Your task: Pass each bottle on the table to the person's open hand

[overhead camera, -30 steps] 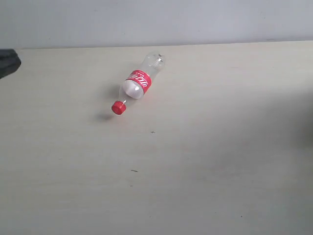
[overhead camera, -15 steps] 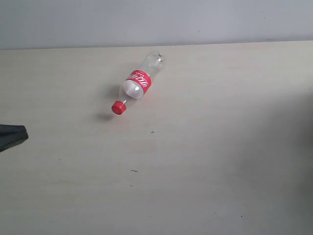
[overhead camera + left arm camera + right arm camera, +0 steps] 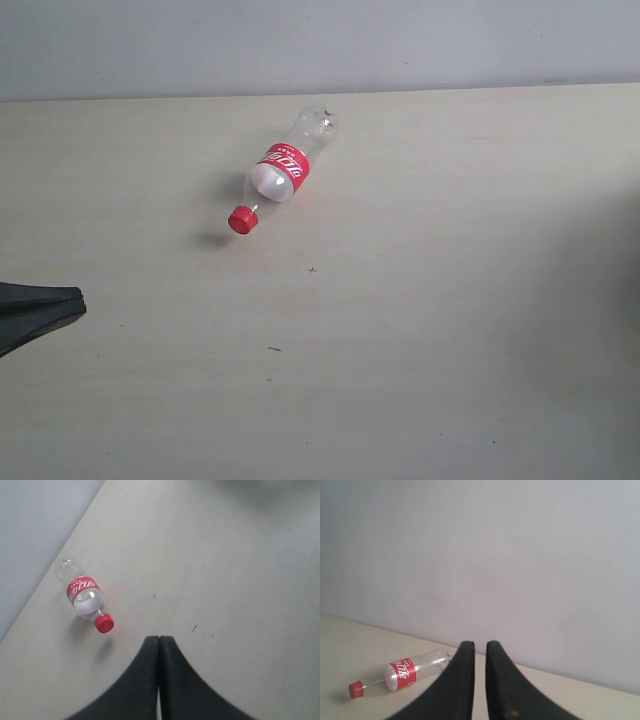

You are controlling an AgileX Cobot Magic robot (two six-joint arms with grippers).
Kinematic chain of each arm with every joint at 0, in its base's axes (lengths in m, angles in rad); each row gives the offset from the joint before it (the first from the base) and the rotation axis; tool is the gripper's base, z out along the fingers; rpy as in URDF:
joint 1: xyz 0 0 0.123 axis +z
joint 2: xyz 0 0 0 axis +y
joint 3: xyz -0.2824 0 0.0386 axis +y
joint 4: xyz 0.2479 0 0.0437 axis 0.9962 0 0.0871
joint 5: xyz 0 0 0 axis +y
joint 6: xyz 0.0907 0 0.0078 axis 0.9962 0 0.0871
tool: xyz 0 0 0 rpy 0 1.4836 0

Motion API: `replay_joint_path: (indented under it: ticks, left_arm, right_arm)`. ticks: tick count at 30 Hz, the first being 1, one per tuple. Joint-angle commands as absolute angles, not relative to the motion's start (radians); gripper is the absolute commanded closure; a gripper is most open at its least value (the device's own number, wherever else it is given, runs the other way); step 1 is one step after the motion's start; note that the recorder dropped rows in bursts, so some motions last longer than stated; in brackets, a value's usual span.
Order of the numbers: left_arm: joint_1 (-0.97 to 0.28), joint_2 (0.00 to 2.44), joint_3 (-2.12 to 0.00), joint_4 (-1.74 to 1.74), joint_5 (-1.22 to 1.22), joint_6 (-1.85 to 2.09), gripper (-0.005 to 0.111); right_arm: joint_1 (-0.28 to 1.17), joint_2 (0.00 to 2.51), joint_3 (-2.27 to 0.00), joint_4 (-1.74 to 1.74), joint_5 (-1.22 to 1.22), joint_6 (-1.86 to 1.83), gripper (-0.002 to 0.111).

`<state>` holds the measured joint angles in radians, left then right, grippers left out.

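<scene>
Clear red-labelled bottle [image 3: 285, 165] is lying on its side toward the desk's [image 3: 450, 300] far edge, with its red cap [image 3: 241, 220] pointing near-left. Left tool [image 3: 76, 305] is hovering well apart, pressed together and empty. Right tool [image 3: 479, 645] is showing a narrow slit, holding nothing. Judgement: spread first, then straddle the labelled waist crosswise, because the round body may roll.

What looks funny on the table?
The bottle is lying on its side on the table instead of standing up. Its red cap points toward the front left in the exterior view. The cap is still on, and no spill shows around it. Nothing else stands out.
</scene>
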<state>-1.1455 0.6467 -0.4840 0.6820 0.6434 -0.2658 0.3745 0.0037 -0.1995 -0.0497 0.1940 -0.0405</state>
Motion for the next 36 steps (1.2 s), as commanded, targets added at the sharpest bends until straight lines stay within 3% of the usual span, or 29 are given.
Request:
replay_joint_path:
  ticks: [1, 36]
  left_arm:
    - [-1.148, 0.639, -0.478, 0.695, 0.633, -0.277, 0.107]
    - [-1.148, 0.639, -0.478, 0.713, 0.641, -0.277, 0.107]
  right_arm:
    - [0.371, 0.000, -0.197, -0.051, 0.185, -0.049, 0.098]
    - [0.371, 0.000, -0.197, -0.051, 0.185, -0.049, 0.098]
